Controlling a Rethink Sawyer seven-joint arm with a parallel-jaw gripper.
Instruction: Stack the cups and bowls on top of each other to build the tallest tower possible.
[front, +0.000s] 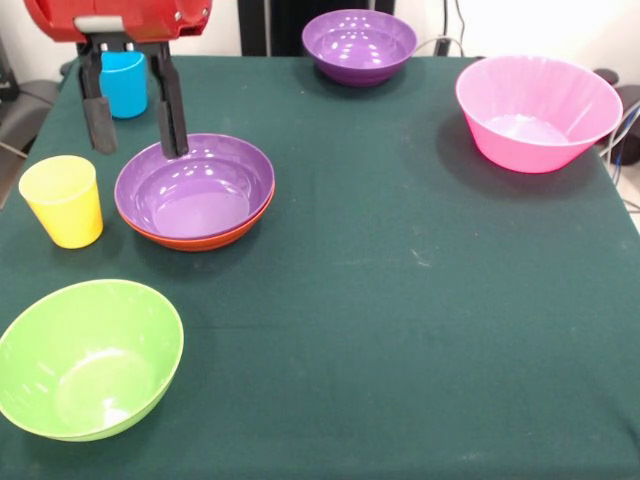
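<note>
In the front view my gripper (136, 130) hangs open and empty at the upper left, just above the far left rim of a purple bowl (195, 190). That bowl sits nested in a wide orange bowl (205, 240); this pair is the only stack. A blue cup (125, 84) stands behind the fingers (172, 115). A yellow cup (63, 200) stands left of the stack. A lime green bowl (88, 357) is at the near left. A second purple bowl (358, 45) is at the far centre, a big pink bowl (537, 112) at the far right. The purple cup and the small red and orange bowls are out of view.
The dark green tablecloth (400, 300) covers the table, with its edges at the left and right of the picture. Cables lie beyond the far right corner.
</note>
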